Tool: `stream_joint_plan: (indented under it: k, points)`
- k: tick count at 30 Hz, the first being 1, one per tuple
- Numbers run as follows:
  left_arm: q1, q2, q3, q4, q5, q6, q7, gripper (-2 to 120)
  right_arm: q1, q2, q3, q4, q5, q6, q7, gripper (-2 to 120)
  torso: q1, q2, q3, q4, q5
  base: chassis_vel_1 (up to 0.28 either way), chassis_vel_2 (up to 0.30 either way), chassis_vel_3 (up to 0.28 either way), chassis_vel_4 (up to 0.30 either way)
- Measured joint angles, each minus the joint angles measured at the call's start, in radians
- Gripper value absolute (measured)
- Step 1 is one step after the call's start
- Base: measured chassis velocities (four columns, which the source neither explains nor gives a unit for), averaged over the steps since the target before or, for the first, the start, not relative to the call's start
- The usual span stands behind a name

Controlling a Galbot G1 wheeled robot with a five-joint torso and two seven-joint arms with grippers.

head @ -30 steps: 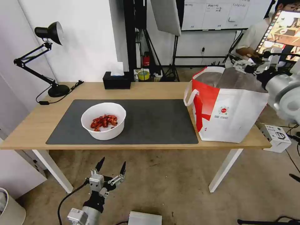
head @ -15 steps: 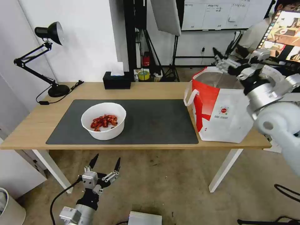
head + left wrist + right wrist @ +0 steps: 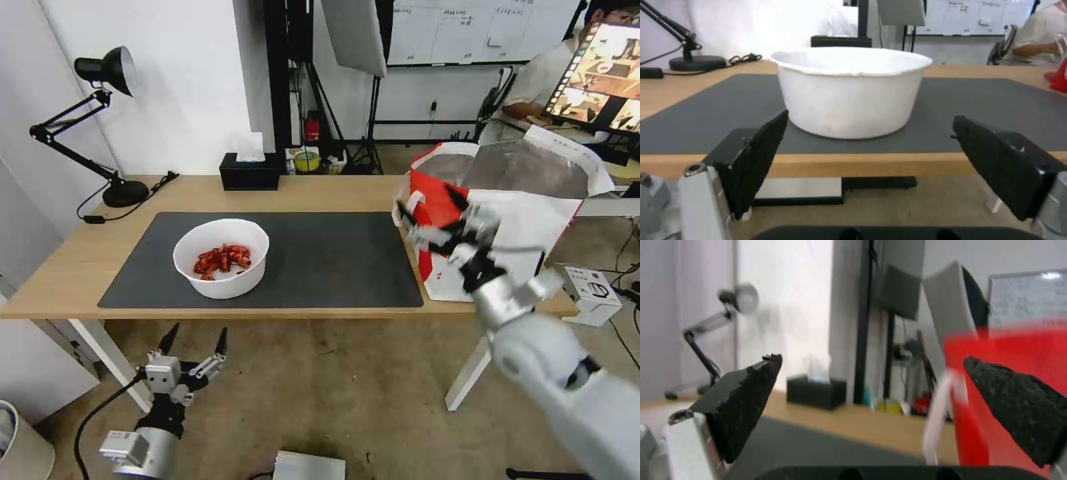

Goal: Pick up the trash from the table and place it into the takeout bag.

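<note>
Writing: the bag (image 3: 493, 220) carries a small round red logo with tiny print under it, too small to read; the whiteboard behind has writing, also not readable.
Bowl: the white bowl (image 3: 221, 257) with red shells stands on the grey mat (image 3: 320, 260), left of the middle, well apart from the bag.
Bag: it stands open at the right end of the bench (image 3: 80, 260), its base reaching the front edge; silver lining shows inside.
Edges: the mat's front edge lies just behind the front edge of the bench; wide bare mat lies between bowl and bag.
Right gripper (image 3: 437, 223): in front of the bag's red side, above the right end of the mat, jaws released and holding nothing. Half a second ago it was up over the bag's mouth; now it is lower and nearer to the robot.
Left gripper (image 3: 193, 340): below the front edge of the bench, over the floor, jaws spread, pointing toward the bowl. It is slightly higher and more to the left than before.
Box: a black tissue box (image 3: 249, 172) stands at the rear edge.
</note>
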Motion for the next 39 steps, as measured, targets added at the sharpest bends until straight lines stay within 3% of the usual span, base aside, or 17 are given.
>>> stream_joint_plan:
  k: [10,19,30,39]
  points:
    - [-0.009,0.008,-0.016,-0.002,-0.022,0.002,0.000,100,-0.165,0.196,0.039,-0.063,-0.194,0.041,0.043,100,0.000,0.000,0.000,0.0004,0.0001,0.000,0.000,0.000,0.000]
    - [-0.047,0.085,0.001,0.006,-0.062,0.025,0.000,100,-0.356,0.357,0.117,-0.030,-0.329,0.052,0.057,100,0.000,0.000,0.000,0.0000,-0.0001,0.000,0.000,0.000,0.000]
    - [-0.087,0.152,0.031,0.022,-0.085,0.037,-0.004,100,-0.465,0.447,0.134,0.024,-0.424,0.032,0.055,100,0.000,0.000,0.000,0.0000,0.0000,0.000,0.000,0.000,0.000]
    - [-0.100,0.160,0.044,0.024,-0.086,0.041,-0.005,100,-0.485,0.469,0.125,0.037,-0.453,0.030,0.048,100,0.000,0.000,0.000,0.0001,0.0001,0.000,0.000,0.000,0.000]
